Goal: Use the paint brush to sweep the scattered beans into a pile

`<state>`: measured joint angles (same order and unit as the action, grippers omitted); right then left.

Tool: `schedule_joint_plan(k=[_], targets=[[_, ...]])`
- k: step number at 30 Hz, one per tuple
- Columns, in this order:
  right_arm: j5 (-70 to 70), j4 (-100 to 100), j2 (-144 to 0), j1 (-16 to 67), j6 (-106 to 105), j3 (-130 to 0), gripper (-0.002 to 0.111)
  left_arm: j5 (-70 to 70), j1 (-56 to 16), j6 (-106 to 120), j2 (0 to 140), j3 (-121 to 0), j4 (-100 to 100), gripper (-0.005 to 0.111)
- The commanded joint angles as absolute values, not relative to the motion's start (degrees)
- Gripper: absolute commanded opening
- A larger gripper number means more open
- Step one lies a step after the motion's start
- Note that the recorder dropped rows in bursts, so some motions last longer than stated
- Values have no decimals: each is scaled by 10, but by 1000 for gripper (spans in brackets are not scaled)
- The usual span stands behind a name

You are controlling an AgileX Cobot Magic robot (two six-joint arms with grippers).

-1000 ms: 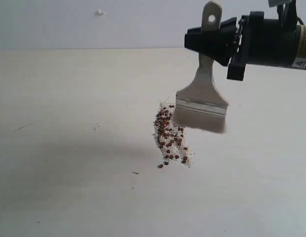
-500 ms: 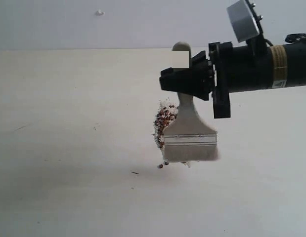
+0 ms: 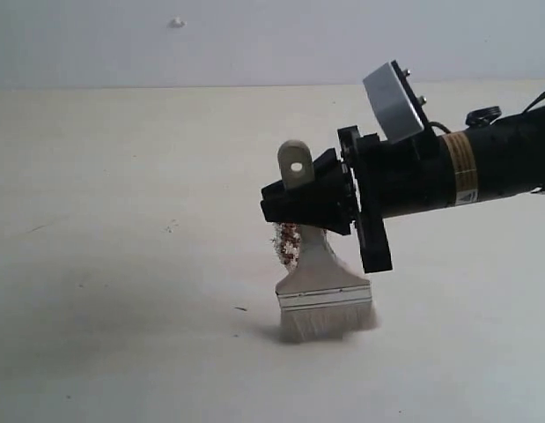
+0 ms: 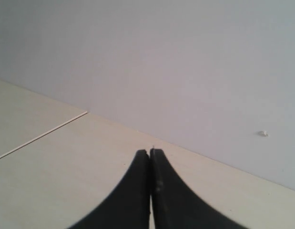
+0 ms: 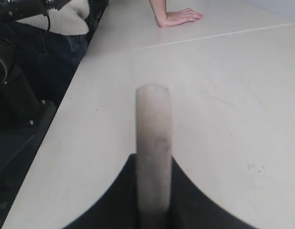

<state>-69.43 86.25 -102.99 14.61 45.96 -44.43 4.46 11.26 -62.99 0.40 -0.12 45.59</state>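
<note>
the beans [image 3: 288,245] sat as a small reddish-brown cluster with whitish crumbs just right of centre in the exterior view, mostly hidden behind my right gripper [image 3: 309,201] and the paint brush [image 3: 323,284]. that gripper was clamped on the brush's pale handle [image 5: 153,143], with the holed end poking out above the jaws. the brush stood near upright, its handle tipped a little toward the upper left and its bristles [image 3: 325,324] splayed on the table [image 3: 122,291] below centre. the visible beans lay above and left of the bristles, close beside the handle. whether any lay under the brush i could not tell. i judged the next stroke should push from the bristles up and leftward toward that cluster. my left gripper [image 4: 150,191] was closed on nothing and out of the exterior view, so the right arm was nearer.
</note>
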Motion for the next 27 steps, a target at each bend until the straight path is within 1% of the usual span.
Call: schedule_joint_plan(k=[1, 7, 20, 27], targets=[[-700, 838, -1066, 146, 426, -445, 0, 46, 112, -629, 0, 0, 459, 0], [-700, 830, -1106, 144, 413, -483, 0, 46, 112, -629, 0, 0, 459, 0], [-700, 831, -1218, 83, 467, -640, 0, 46, 112, -629, 0, 0, 459, 0], [-700, 837, -1280, 76, 511, -724, 0, 46, 112, -629, 0, 0, 459, 0]])
